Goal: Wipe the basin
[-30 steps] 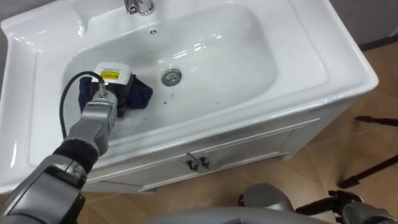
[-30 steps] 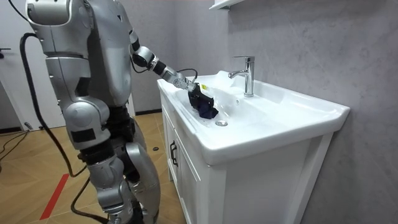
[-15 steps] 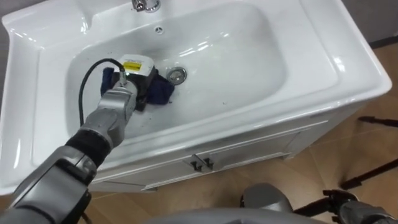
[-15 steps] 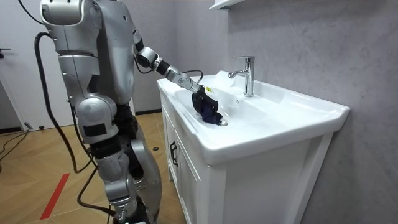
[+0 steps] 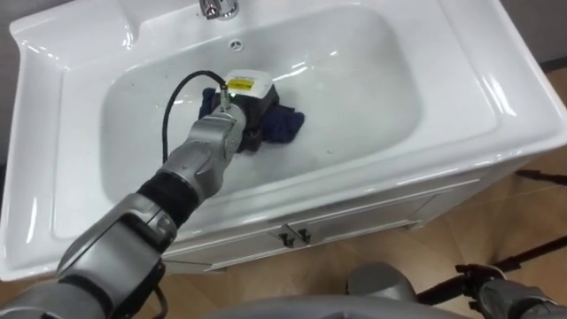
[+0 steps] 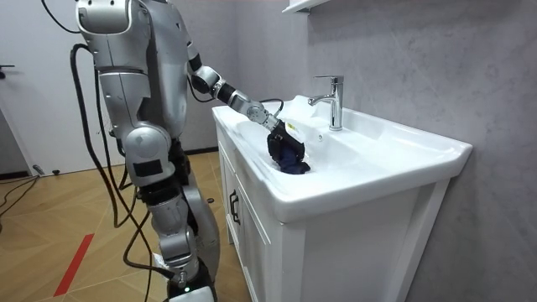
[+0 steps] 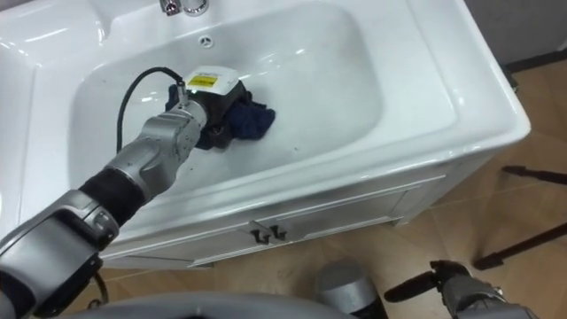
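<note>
A white basin [image 5: 372,53] is set in a white vanity top, with a chrome tap [image 5: 217,7] at its back. My left hand [image 5: 246,108] reaches down into the bowl, its fingers curled on a bunched dark blue cloth [image 5: 282,124] that lies on the basin floor near the middle. The drain is hidden under hand and cloth. In the room view I stand at the basin's front with the left hand [image 6: 275,132] over the cloth [image 6: 291,156]. My right hand [image 7: 461,288] hangs low at the lower right edge.
An overflow hole [image 5: 236,42] sits in the back wall below the tap. Cabinet doors with small handles [image 5: 297,237] are under the basin's front rim. Dark stand legs [image 5: 540,177] lie on the wooden floor to the right.
My left hand has slid the cloth to the right across the basin floor, from the left side onto the drain. In the room view my body has moved closer to the vanity.
</note>
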